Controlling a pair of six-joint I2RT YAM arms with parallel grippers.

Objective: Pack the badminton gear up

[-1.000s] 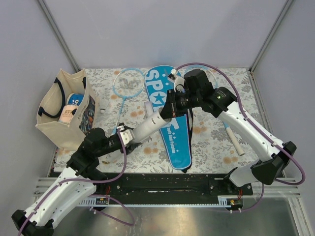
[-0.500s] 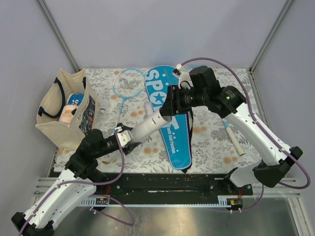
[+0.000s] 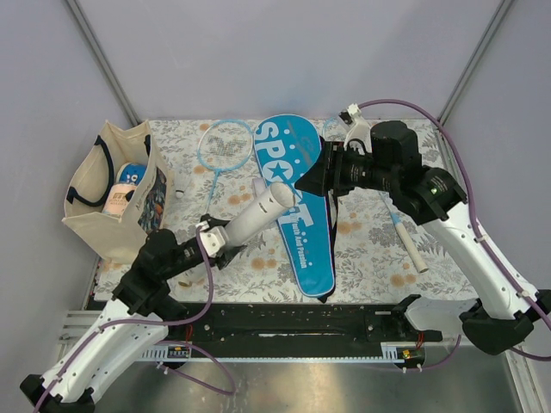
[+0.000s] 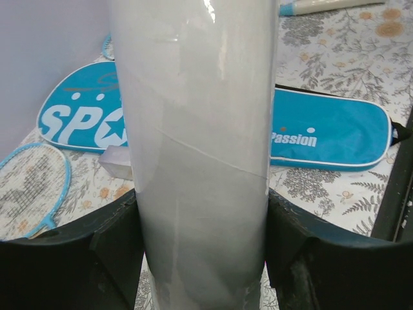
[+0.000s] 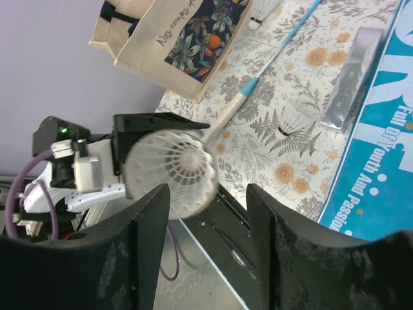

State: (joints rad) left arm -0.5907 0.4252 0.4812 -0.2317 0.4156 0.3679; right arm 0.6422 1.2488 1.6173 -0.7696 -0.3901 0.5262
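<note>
Left gripper (image 4: 203,226) is clamped on the white tube (image 4: 200,129), fingers (image 4: 110,252) pressed against both sides near its lower end. The tube is off the table (image 3: 370,249) and tilted, mouth raised and aimed toward the right arm. In the top view it runs up and right from the gripper, and its mouth lines up with the left edge of the blue SPORT cover (image 3: 297,215). The right wrist view looks straight down the mouth: a shuttlecock (image 5: 174,171) sits inside the opening. Right gripper (image 5: 210,194) is spread wide with nothing between the fingers, apart from the tube mouth, hanging over the upper part of the cover. The cover lies flat mid-table, wide end far, narrow end near. Left racket (image 3: 225,144) lies flat just left of the cover's wide end, shaft running back toward the left gripper. Second racket (image 3: 411,249) is mostly hidden under the right arm; only some frame and the white handle show, to the right of the cover. A loose shuttlecock (image 5: 293,119) sits on the table beside the left racket's shaft, near a small clear pack (image 5: 352,87) lying against the cover's edge. Another shuttlecock (image 5: 258,13) lies near the tote bag (image 3: 112,194), which stands at the table's left edge.
</note>
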